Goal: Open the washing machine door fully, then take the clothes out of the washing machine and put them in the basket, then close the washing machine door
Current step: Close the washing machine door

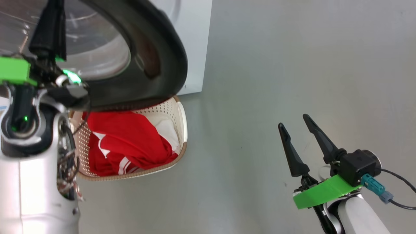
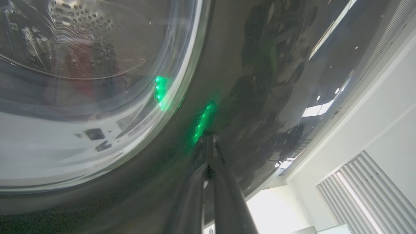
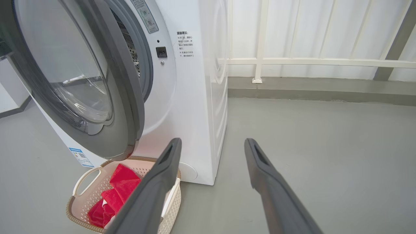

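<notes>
Both tools hold nothing: left tool (image 2: 208, 139) pinched closed against the washing machine door (image 2: 276, 65), right tool (image 1: 292, 121) spread wide.

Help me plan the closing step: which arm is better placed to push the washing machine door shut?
Left. The left gripper, shut, has its tips at the washing machine door, on its glossy rim, seemingly touching. The right gripper hangs open over the floor, away from the door.

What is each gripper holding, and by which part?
Nothing is held. The left gripper is shut, its tips seemingly against the glossy black rim of the washing machine door, not gripping it. The right gripper is open and empty.
</notes>
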`<state>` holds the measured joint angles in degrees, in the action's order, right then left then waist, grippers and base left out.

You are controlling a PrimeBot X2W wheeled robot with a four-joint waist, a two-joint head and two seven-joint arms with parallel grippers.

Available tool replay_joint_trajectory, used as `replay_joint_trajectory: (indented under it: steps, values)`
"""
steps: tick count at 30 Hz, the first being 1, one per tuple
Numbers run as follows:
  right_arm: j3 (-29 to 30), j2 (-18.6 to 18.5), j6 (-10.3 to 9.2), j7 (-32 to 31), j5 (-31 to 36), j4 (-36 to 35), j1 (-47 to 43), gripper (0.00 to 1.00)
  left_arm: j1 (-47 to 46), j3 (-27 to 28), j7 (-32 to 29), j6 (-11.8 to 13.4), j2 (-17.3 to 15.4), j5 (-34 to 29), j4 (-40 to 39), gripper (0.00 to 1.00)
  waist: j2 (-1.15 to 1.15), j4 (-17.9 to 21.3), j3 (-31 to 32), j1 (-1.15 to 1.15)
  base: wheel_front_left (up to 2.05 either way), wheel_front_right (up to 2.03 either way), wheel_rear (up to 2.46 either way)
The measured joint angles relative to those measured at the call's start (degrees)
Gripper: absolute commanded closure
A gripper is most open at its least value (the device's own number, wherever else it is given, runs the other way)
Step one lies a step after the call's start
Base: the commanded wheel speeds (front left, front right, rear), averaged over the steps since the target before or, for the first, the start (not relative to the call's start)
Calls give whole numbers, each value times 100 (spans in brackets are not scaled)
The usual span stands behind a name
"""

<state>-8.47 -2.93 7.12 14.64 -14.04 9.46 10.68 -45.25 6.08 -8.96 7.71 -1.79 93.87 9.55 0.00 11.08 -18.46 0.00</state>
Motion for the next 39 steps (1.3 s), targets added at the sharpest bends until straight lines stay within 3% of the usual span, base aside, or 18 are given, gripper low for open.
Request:
replay_joint_trajectory:
  steps: [7, 15, 16, 17, 18, 19, 24, 28, 31, 34, 39]
  values:
    - [-52, 1, 0, 0, 2, -5, 86, 0, -567, -55, 56, -218, -7, -112, 509, 100, 0, 12, -218, 0, 0, 0, 0]
    - [-12, 1, 0, 0, 2, 46, 140, 0, -580, -180, -124, -430, -9, -121, 730, 100, 0, -4, -125, 0, 0, 0, 0]
    - [-12, 1, 0, 0, 2, 46, 140, 0, -580, -180, -124, -430, -9, -121, 730, 93, 0, -4, -125, 0, 0, 0, 0]
    - [-7, 0, 0, 0, 2, 55, 138, 0, -525, -189, -137, -434, -8, -121, 723, 69, 0, -14, -89, 0, 0, 0, 0]
    - [-4, 0, 0, 0, 2, 67, 134, 0, -447, -190, -148, -467, -8, -121, 719, 27, 0, -25, -50, 0, 0, 0, 0]
    - [-3, 0, 0, 0, 2, 77, 129, 0, -342, -190, -154, -477, -14, -121, 694, 0, 0, -37, -5, 0, 0, 0, 0]
    - [34, 0, 0, 0, 2, 107, 119, 0, 337, -275, -159, -481, -158, -402, 481, 0, 0, -92, 249, 0, 0, 0, 0]
    - [66, 1, 0, 0, 2, 125, -14, 0, 961, -650, 81, -632, -636, -1377, 267, 0, 0, -143, 478, 0, 0, 0, 0]
    - [121, 1, 0, 0, 2, 152, -144, 0, 1449, -668, 508, -827, -695, -1740, 64, 0, 0, -189, 661, 0, 0, 0, 0]
    - [247, -1, 0, 0, 2, 181, -232, 0, 1833, -867, 1113, -1025, -995, -2755, -146, 0, 0, -246, 846, 0, 0, 0, 0]
    - [392, 1, 0, 0, 46, 196, -347, 0, 2521, -1307, 1887, -962, -1410, -4310, -338, 0, 0, -340, 1160, 0, 0, 0, 0]
